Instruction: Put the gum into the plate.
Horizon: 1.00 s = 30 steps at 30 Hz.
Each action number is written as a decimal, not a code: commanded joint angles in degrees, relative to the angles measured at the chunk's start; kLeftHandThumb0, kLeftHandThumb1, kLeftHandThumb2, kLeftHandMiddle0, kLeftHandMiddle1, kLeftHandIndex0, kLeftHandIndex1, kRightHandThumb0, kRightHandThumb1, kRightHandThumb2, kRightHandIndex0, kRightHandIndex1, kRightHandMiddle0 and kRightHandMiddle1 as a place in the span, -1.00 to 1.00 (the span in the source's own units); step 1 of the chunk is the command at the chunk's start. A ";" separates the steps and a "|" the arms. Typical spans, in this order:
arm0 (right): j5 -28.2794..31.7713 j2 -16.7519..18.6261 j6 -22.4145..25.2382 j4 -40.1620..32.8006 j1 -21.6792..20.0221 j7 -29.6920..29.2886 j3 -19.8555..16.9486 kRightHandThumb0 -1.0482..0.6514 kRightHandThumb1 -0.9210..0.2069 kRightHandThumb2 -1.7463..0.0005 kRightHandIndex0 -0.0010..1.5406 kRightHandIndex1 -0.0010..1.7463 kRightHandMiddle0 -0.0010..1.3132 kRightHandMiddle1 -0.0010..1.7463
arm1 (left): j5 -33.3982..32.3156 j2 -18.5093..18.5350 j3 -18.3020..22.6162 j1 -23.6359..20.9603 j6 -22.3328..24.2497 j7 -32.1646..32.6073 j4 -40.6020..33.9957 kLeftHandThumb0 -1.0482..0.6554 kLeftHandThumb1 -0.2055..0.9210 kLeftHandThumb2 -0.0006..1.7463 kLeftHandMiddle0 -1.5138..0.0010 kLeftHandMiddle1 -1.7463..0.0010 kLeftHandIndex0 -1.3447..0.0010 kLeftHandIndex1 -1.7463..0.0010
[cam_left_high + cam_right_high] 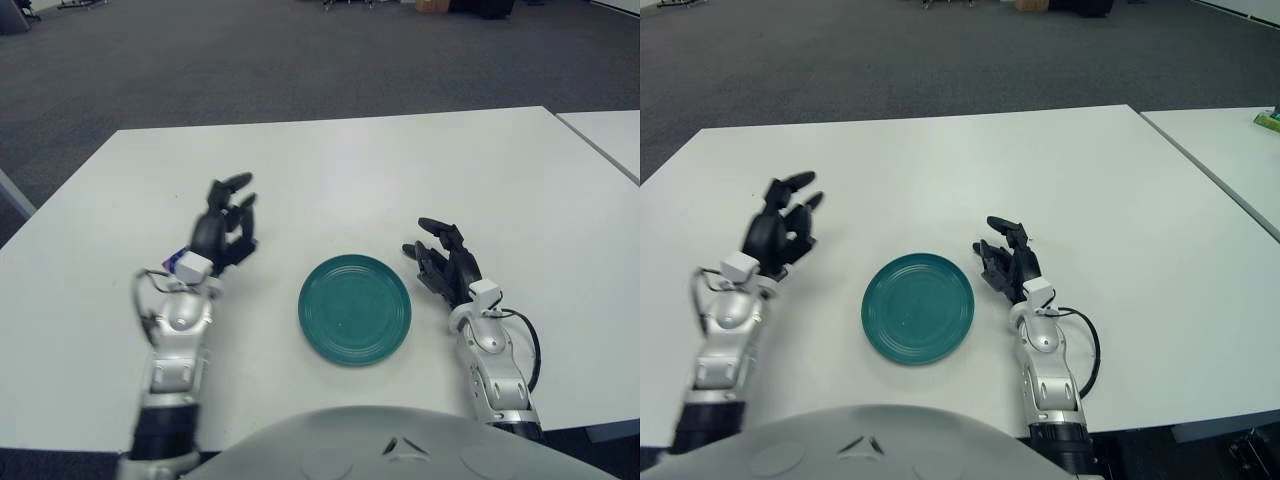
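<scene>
A round teal plate (355, 345) lies empty on the white table (400, 170), near the front edge. My left hand (228, 218) is to the left of the plate, fingers spread and pointing away from me, with nothing seen in its grasp. A small blue and purple corner (173, 259), possibly the gum, peeks out at the left of that hand's wrist in the left eye view; the rest is hidden. It does not show in the right eye view. My right hand (440, 255) is idle just right of the plate, fingers relaxed and empty.
A second white table (1230, 150) stands to the right across a narrow gap, with a small green object (1268, 120) at its far edge. Grey carpet lies beyond the table's far edge.
</scene>
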 commanded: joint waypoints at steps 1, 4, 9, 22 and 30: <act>0.43 0.01 1.34 1.01 0.37 -0.30 -0.76 -0.39 -1.00 0.30 -0.36 -0.34 -0.98 0.07 | 5.10 14.24 2.58 -4.85 -12.02 -5.66 9.95 -0.61 1.00 -0.27 0.40 0.93 0.90 -0.06; 0.71 -0.14 1.10 0.97 0.58 -0.05 -1.00 -0.39 -1.00 0.30 -0.37 -0.34 -0.98 0.08 | 8.19 20.97 2.29 -5.23 -18.72 -7.28 14.39 -0.62 1.00 -0.36 0.45 0.95 0.96 -0.05; 1.17 -0.46 0.90 0.60 1.06 0.35 -1.60 -0.39 -1.00 0.30 -0.35 -0.32 -0.97 0.09 | 13.50 29.37 0.99 -5.40 -24.96 -9.04 17.18 -0.67 1.00 -0.59 0.50 0.98 0.99 0.01; 0.95 -1.36 1.75 -0.65 2.38 1.03 -2.40 -0.40 -1.00 0.29 -0.36 -0.32 -0.97 0.09 | 18.77 41.12 -1.70 -11.85 -36.66 -11.59 29.23 -0.77 0.99 -0.83 0.50 0.99 0.99 -0.05; 1.43 -1.39 2.18 -1.03 2.94 1.36 -2.60 -0.38 -1.00 0.31 -0.34 -0.31 -0.95 0.09 | 18.24 43.04 -3.79 -12.75 -35.86 -15.63 29.92 -0.77 0.96 -0.88 0.59 1.00 0.94 -0.06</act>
